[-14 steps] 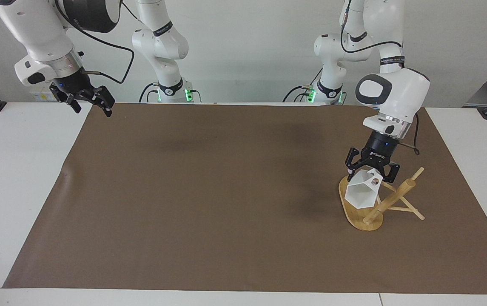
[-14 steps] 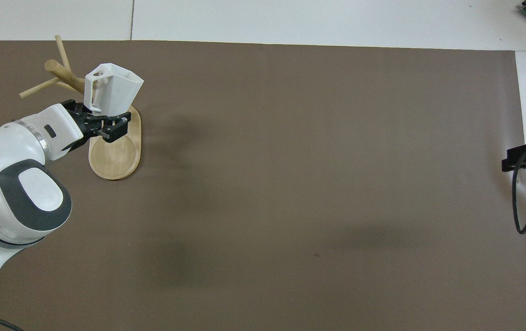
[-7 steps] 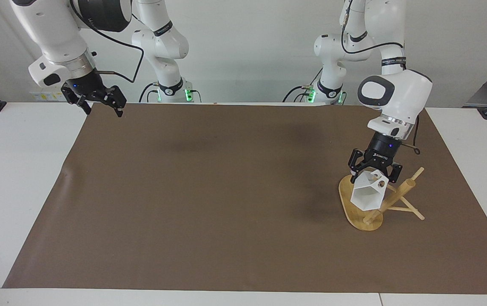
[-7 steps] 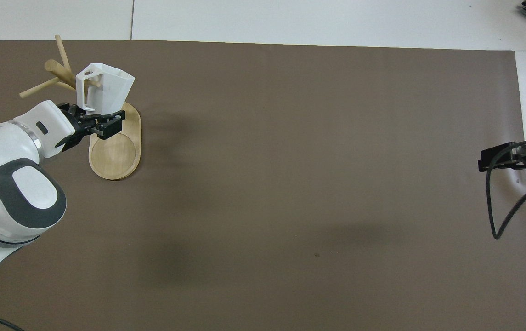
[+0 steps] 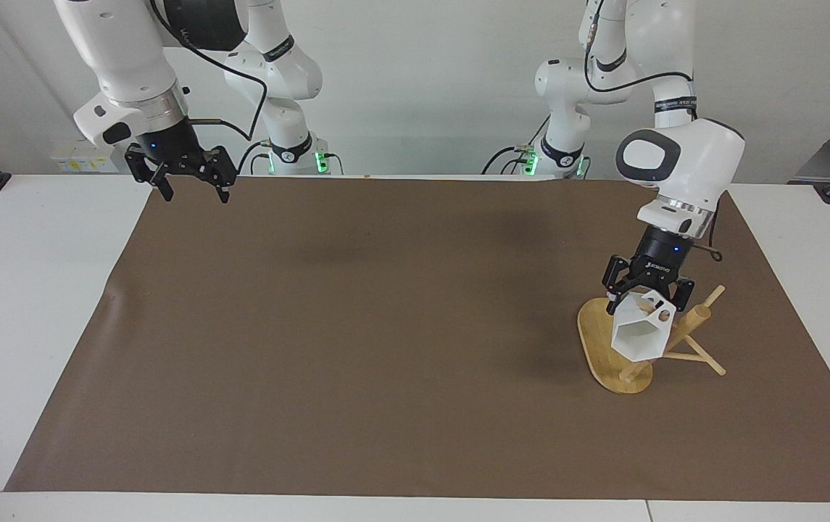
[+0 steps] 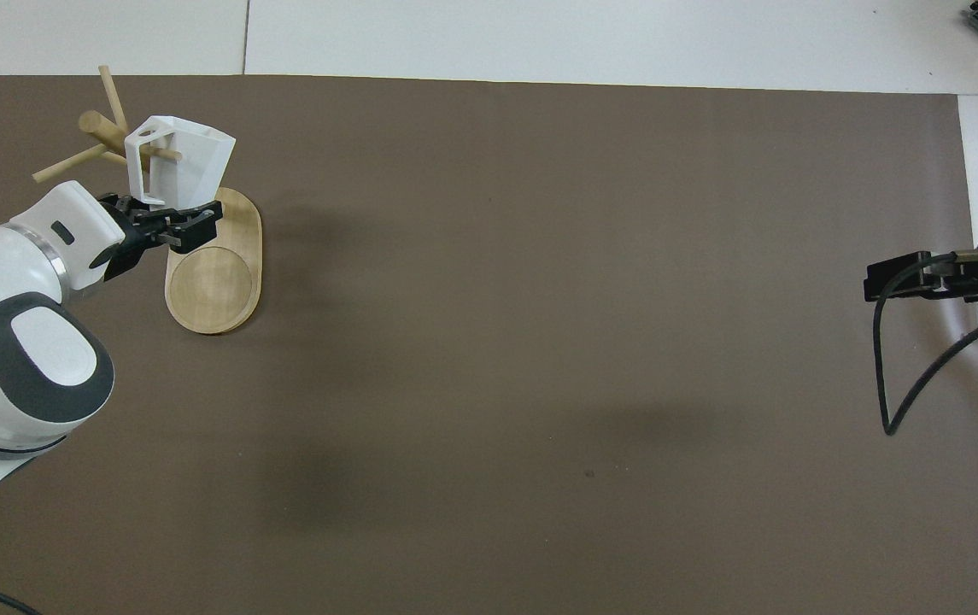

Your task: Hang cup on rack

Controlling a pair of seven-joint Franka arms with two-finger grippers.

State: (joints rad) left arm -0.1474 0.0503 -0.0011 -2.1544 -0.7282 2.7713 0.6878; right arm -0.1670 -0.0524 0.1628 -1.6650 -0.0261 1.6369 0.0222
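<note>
Landmark: light bamboo mug rack [image 5: 614, 351], oval base flat on the brown-covered bench [image 5: 386, 348] toward the left arm's end; thick post leaning away from the robots, thin pegs fanning off it.

Left gripper [image 5: 648, 292] directly over the rack, fingers clamped on the small white faceted cup [image 5: 639, 333], gripping it near its base. Cup held in the air against the post; in the overhead view a thin peg [image 6: 166, 154] appears to pass through the blocky handle [image 6: 140, 158]. Whether the handle already bears on the peg, cannot tell.

Right gripper [image 5: 188, 171] waits well apart from the rack, over the side edge of the brown cover at the right arm's end, fingers spread, holding nothing.

Step in hand, as judged: seating the handle on the peg. Best done by sliding the cup along the peg's own line toward the post, slowly; release only once the handle sits deep enough. The rack is light and could tip under side load.

Cup's long axis tilts steeply: hexagonal mouth faces away from the robots and somewhat down, base toward the gripper, handle toward the post.
</note>
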